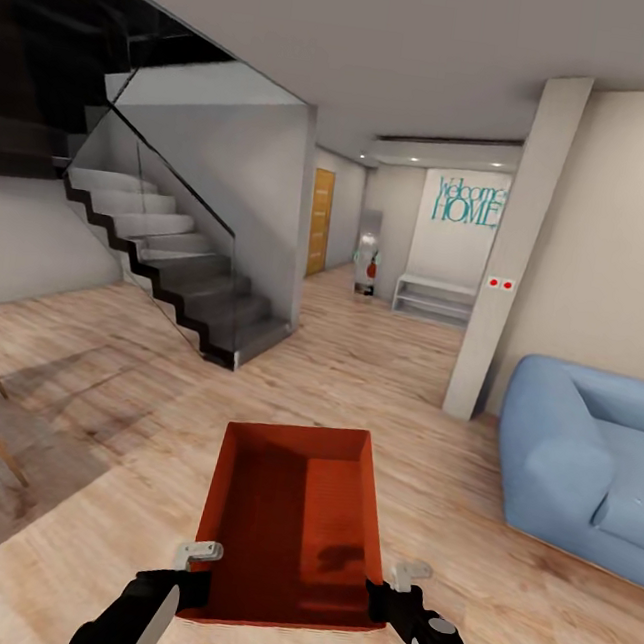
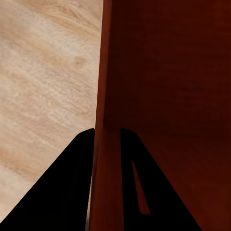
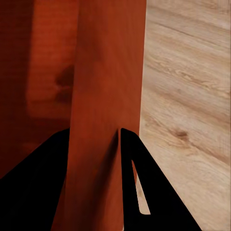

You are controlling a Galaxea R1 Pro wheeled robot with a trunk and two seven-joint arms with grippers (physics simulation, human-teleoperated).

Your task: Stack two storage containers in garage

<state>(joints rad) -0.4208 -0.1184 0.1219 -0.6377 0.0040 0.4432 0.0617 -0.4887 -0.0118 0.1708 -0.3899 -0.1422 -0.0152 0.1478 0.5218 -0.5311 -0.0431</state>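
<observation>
One storage container [image 1: 292,525] in lower centre of frame, carried above light wood floor [image 1: 377,369], left gripper [image 1: 193,568] and right gripper [image 1: 392,588] fingers clenched on its side walls. Living room yet, sofa [image 1: 588,455] at right; garage, stacking, second bin all ahead.

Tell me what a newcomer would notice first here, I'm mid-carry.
The orange-red storage container held low at centre, the left gripper clamped on its left wall and the right gripper on its right wall, above light wood plank floor. Next, the light-blue sofa at right, the dark staircase at left, and the Welcome HOME sign on the far wall.
</observation>
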